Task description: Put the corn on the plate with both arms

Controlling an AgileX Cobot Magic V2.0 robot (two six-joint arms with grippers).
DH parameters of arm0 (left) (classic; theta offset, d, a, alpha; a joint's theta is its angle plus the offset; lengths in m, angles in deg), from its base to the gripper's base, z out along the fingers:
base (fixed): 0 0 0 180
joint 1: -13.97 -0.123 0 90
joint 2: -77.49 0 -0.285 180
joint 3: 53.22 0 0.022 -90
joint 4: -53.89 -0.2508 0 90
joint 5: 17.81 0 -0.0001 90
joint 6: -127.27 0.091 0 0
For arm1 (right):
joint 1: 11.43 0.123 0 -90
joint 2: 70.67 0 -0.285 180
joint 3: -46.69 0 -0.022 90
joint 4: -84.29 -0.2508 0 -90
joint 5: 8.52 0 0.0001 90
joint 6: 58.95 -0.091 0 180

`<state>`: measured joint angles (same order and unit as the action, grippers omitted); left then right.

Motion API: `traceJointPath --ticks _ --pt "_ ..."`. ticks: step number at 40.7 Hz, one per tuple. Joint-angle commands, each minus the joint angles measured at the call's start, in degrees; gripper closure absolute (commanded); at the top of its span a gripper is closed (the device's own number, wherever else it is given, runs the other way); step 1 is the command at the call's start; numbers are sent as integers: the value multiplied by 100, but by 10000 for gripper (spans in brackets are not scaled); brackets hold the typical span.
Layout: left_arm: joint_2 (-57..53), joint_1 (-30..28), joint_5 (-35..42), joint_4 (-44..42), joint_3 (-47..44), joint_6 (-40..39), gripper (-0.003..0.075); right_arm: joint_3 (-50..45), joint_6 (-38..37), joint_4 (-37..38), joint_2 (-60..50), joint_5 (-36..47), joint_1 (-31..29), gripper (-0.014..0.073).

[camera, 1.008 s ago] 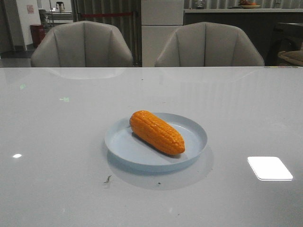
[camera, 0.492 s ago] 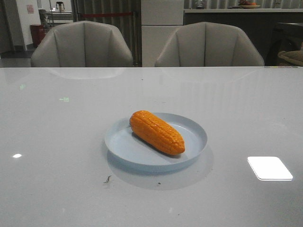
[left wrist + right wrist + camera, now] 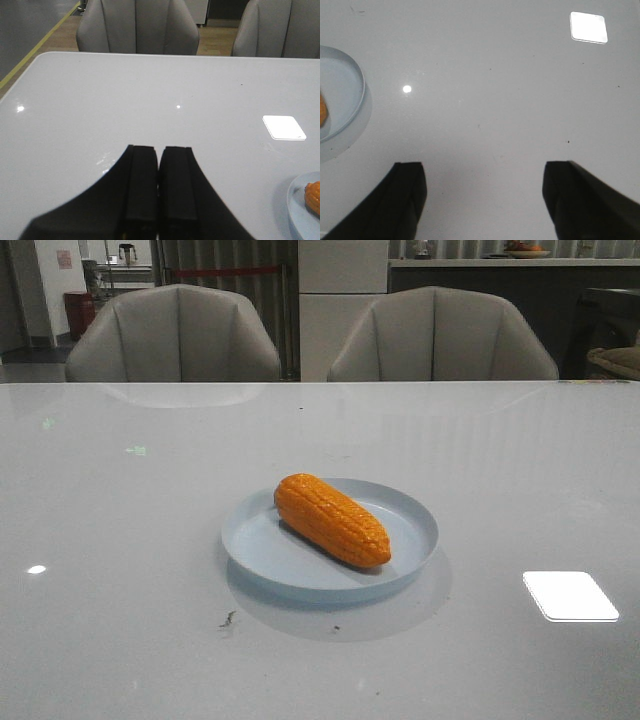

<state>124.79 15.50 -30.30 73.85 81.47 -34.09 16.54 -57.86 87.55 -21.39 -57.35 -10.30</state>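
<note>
The orange corn (image 3: 332, 519) lies diagonally across the pale blue plate (image 3: 412, 516) at the middle of the table in the front view. Neither arm shows in that view. In the left wrist view my left gripper (image 3: 160, 148) is shut with nothing between its black fingers, and the plate's rim (image 3: 293, 200) and a tip of corn (image 3: 314, 197) show at the edge, well off to its side. In the right wrist view my right gripper (image 3: 482, 167) stands open over bare table, with the plate (image 3: 345, 95) apart from it at the frame's edge.
Two grey chairs (image 3: 175, 335) (image 3: 440, 335) stand behind the table's far edge. A bright square light reflection (image 3: 569, 595) lies on the glossy white tabletop (image 3: 130, 540). A small dark speck (image 3: 228, 619) sits just in front of the plate.
</note>
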Motion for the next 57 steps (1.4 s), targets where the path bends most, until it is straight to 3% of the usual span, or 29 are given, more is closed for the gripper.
traceJointPath --ticks 1,6,17,27,33,38,57 --pt "-171 7 532 -693 113 -907 626 147 49 21 -28 343 -30 2" --pt "-463 7 1046 -1776 -231 -2038 626 147 49 21 -28 343 -30 2" --pt "-1985 7 2119 -2254 -1656 -2060 626 147 49 21 -28 343 -30 2" --pt "-3458 7 2119 -2231 -2856 -2012 626 147 49 21 -28 343 -30 2" --pt "-4152 7 1982 -1747 -3499 -2012 626 147 49 21 -28 343 -30 2" --pt "-4026 7 1452 -1637 -3464 -2012 626 147 49 21 -28 347 -30 2" --pt "-4026 7 1420 -1577 -3464 -2012 626 147 49 21 -28 340 -30 2"
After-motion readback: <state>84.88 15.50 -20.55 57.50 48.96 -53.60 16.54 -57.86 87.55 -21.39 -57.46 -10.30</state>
